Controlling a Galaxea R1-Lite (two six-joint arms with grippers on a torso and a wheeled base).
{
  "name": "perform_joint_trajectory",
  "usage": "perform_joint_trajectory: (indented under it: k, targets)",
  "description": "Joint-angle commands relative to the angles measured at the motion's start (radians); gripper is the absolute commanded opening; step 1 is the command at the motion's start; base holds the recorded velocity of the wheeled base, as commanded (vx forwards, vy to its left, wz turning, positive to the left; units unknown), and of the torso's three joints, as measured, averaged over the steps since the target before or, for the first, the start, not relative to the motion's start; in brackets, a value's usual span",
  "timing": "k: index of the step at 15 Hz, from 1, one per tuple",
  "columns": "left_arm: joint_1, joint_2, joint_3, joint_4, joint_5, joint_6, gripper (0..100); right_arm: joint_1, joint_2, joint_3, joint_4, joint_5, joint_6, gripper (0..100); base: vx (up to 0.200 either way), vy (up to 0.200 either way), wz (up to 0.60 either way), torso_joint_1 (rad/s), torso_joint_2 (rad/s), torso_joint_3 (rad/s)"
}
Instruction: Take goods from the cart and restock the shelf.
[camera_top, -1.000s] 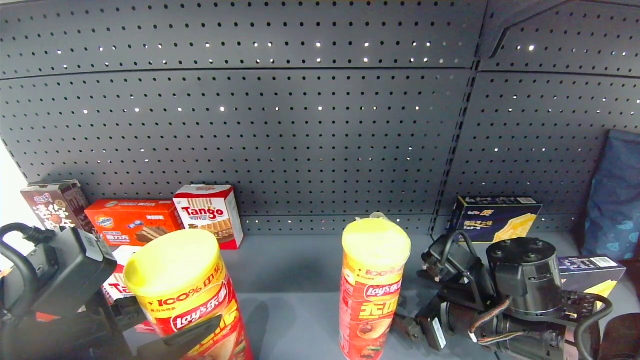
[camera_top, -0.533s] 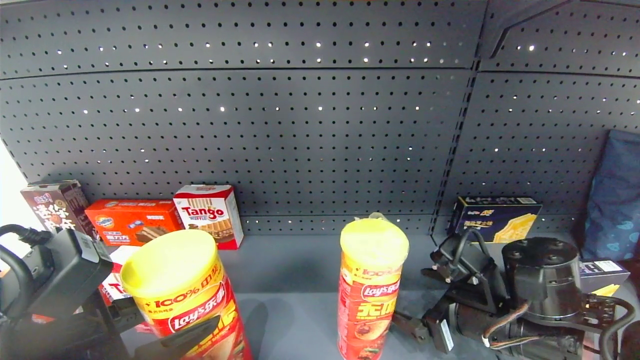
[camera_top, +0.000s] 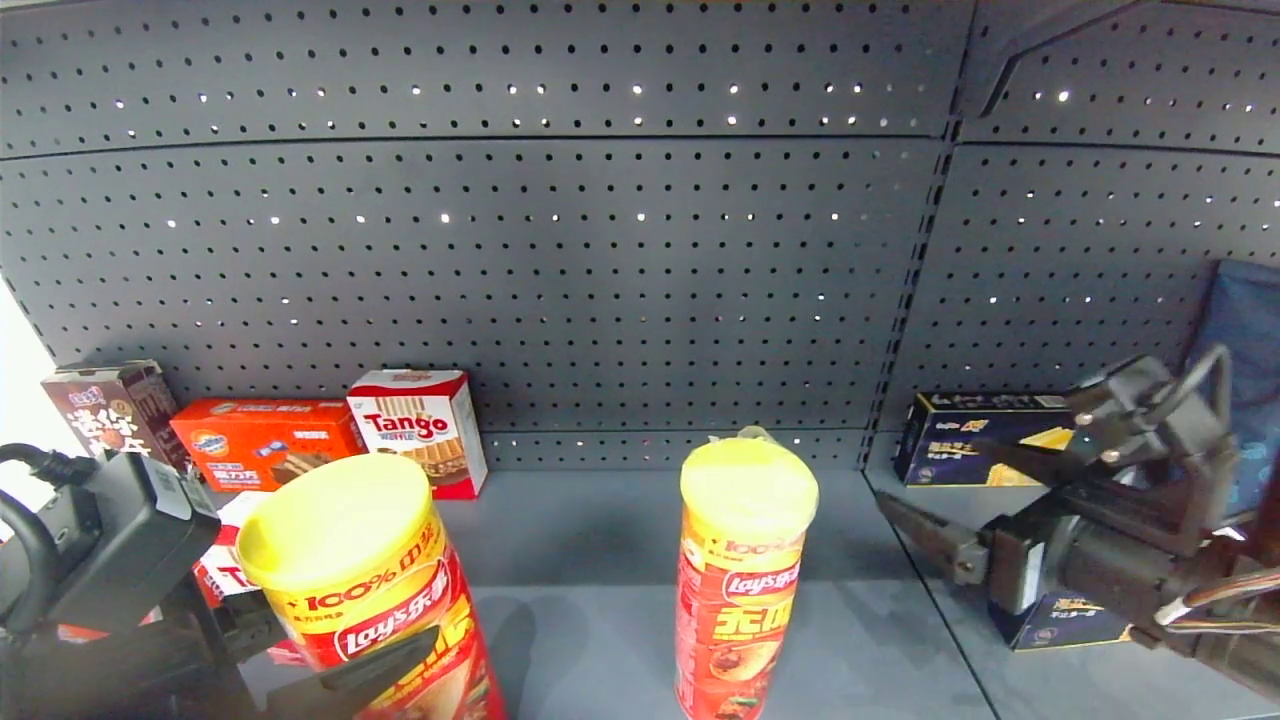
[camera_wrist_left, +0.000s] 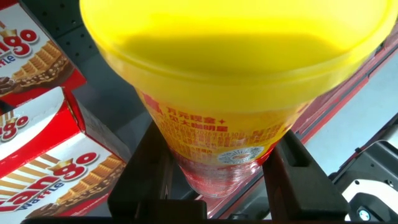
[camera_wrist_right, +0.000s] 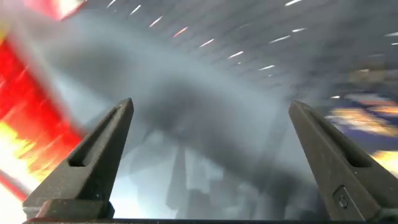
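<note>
A chip can (camera_top: 360, 580) with a yellow lid and red-yellow wrap is held upright at the front left of the grey shelf (camera_top: 600, 560). My left gripper (camera_wrist_left: 221, 180) is shut on its lower body, one dark finger (camera_top: 370, 665) showing in front. A second, matching chip can (camera_top: 745, 570) stands upright on the shelf's middle, free of any gripper. My right gripper (camera_top: 935, 475) hovers open to its right, clear of it, with nothing between the fingers (camera_wrist_right: 211, 109). A red blur (camera_wrist_right: 25, 124) at the edge of the right wrist view is that standing can.
Behind the held can stand a wafer box (camera_top: 420, 425), an orange box (camera_top: 265, 440) and a brown box (camera_top: 110, 405); more wafer boxes (camera_wrist_left: 50, 168) lie beside it. A dark blue box (camera_top: 985, 430), another (camera_top: 1060, 620) and a blue bag (camera_top: 1235, 370) fill the right bay. A pegboard wall (camera_top: 600, 280) closes the back.
My right gripper has drawn away from the standing can, swinging right and up with fingers open. The left arm and its can have barely shifted.
</note>
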Motion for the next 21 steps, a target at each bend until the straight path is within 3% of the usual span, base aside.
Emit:
perform_joint_trajectory:
  k: [1,4,6,8,11,16,17,19,21]
  targets:
    - [-0.001,-0.001,0.001,-0.003,-0.002,0.001,0,-0.224,-0.249,0.102,0.014,-0.012,-0.001,100,0.0,0.0,0.0,0.0,0.0,0.0]
    - [0.001,-0.006,0.0,-0.006,0.0,0.001,0,-0.451,-0.514,0.312,0.02,0.02,-0.034,100,0.0,0.0,0.0,0.0,0.0,0.0]
    - [0.001,-0.009,-0.003,-0.007,0.001,0.003,0,-0.501,-0.734,0.446,0.123,-0.035,-0.091,100,0.0,0.0,0.0,0.0,0.0,0.0]
    - [0.001,-0.027,-0.003,-0.006,0.004,0.004,0,-0.516,-0.984,0.387,0.475,-0.054,-0.094,100,0.0,0.0,0.0,0.0,0.0,0.0]
    - [0.001,-0.035,-0.008,-0.006,0.03,0.007,0,-0.582,-1.31,0.383,0.796,-0.049,-0.08,100,0.0,0.0,0.0,0.0,0.0,0.0]
    - [0.001,-0.05,-0.011,-0.001,0.043,0.007,0,-0.585,-1.318,0.398,0.782,-0.057,0.061,100,0.0,0.0,0.0,0.0,0.0,0.0]
    - [-0.002,-0.05,-0.013,-0.001,0.04,0.009,0,-0.583,-1.318,0.4,0.781,-0.018,0.068,100,0.0,0.0,0.0,0.0,0.0,0.0]
    - [-0.013,-0.049,-0.04,0.002,0.04,0.009,0,-0.585,-1.316,0.43,0.704,0.157,0.091,100,0.0,0.0,0.0,0.0,0.0,0.0]
    - [-0.013,-0.041,-0.054,0.001,0.04,0.01,0,-0.585,-1.316,0.438,0.682,0.203,0.087,100,0.0,0.0,0.0,0.0,0.0,0.0]
